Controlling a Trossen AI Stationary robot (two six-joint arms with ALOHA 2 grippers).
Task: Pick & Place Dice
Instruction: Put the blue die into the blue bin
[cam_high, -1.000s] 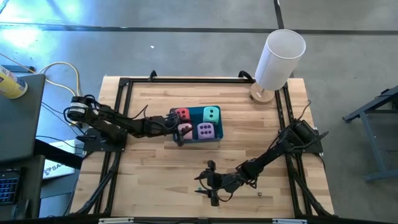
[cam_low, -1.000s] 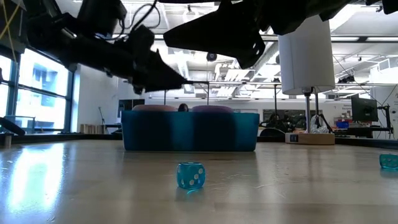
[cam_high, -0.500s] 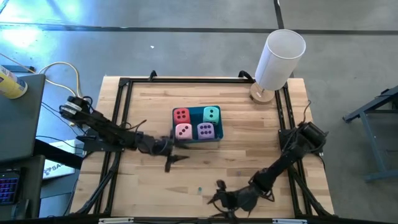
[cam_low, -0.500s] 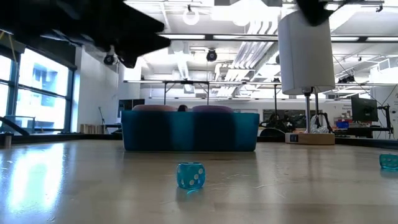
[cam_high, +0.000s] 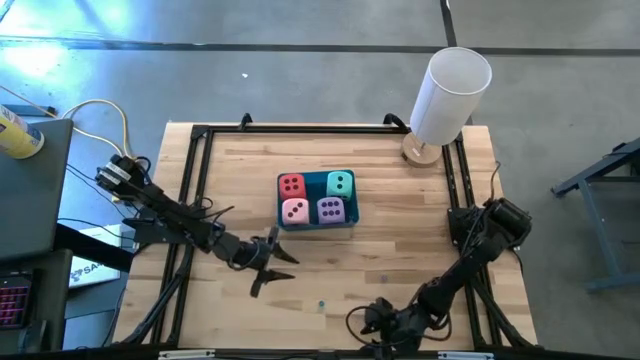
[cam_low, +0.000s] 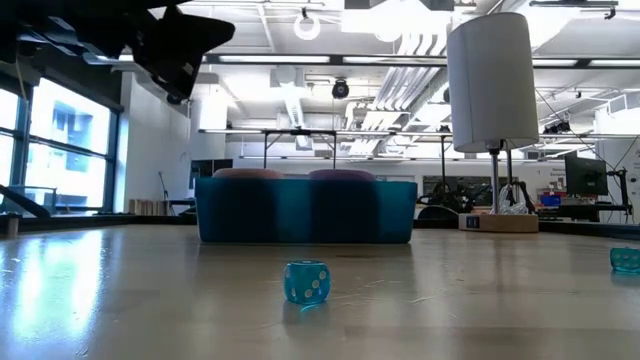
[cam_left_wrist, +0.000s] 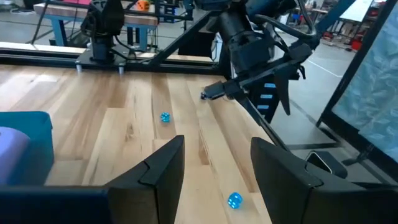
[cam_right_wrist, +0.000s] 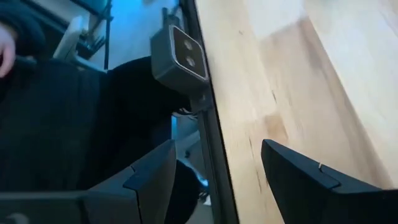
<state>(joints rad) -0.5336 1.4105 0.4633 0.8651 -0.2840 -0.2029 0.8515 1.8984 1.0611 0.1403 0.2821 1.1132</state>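
Note:
The blue tray (cam_high: 316, 228) stands mid-table and holds four dice: red (cam_high: 291, 185), teal (cam_high: 340, 183), pink (cam_high: 295, 210) and purple (cam_high: 331, 210), each resting flat on the tray floor. In the low view the tray (cam_low: 305, 212) shows side-on, with two dice tops just above its rim. My left gripper (cam_high: 279, 266) hovers open above the bare wood, near-left of the tray; its wrist view shows its fingers apart (cam_left_wrist: 214, 168). My right gripper (cam_high: 372, 322) is open at the table's near edge, its fingers spread (cam_right_wrist: 217, 177) over the edge rail.
Tiny blue dice lie on the wood: one (cam_high: 321, 305) near the front edge, seen close in the low view (cam_low: 306, 282), another at the right (cam_low: 625, 259). A white cylinder on a wooden base (cam_high: 450, 90) stands at the far right corner. A black frame (cam_high: 200, 135) borders the table.
My left gripper has drawn back from the tray's near-left corner toward the table's near edge, staying open. My right gripper has moved from mid-front to the near edge and slightly right. The dice and tray have stayed in place.

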